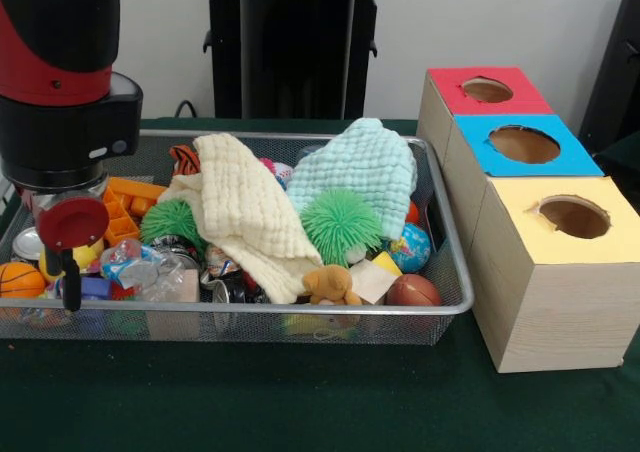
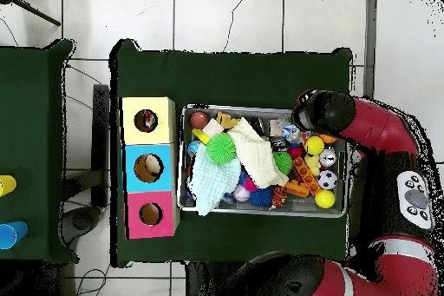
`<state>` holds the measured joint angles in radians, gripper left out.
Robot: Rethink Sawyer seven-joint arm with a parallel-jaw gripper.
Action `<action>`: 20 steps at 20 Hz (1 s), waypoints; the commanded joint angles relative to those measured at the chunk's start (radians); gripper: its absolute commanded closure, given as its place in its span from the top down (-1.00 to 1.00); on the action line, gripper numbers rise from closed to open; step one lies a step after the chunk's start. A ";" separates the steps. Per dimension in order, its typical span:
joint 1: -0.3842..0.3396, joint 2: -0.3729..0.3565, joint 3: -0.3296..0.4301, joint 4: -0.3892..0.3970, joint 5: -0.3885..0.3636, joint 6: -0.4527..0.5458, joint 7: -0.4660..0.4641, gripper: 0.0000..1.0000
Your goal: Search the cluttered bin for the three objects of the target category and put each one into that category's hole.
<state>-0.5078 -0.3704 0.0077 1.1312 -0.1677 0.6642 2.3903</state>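
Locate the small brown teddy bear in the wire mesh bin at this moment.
In the front view, the small brown teddy bear sits against the wire mesh bin's near wall, just below the cream waffle cloth and left of the brown football-shaped ball.

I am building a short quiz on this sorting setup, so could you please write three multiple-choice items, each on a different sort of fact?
1. Where does the red-topped box stand in the front view's row of three?
A. nearest the camera
B. in the middle
C. farthest from the camera

2. How many green spiky balls show in the wire bin?
A. two
B. none
C. five

3. How does the cream cloth lie?
A. folded on the yellow-topped box
B. draped over the clutter in the bin
C. hanging from the arm

Answers:
1 C, it sits behind the blue-topped box and the yellow-topped box.
2 A, one under the mint cloth, another left of the cream cloth.
3 B, it spreads across the toys inside the bin.
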 commanded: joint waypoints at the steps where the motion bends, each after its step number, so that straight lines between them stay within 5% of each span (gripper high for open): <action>1: -0.019 0.038 0.005 0.052 -0.030 0.034 -0.019 1.00; 20: -0.055 -0.036 0.015 0.207 -0.058 -0.040 -0.049 1.00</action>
<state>-0.5298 -0.3754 0.0045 1.1928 -0.1827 0.6640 2.3903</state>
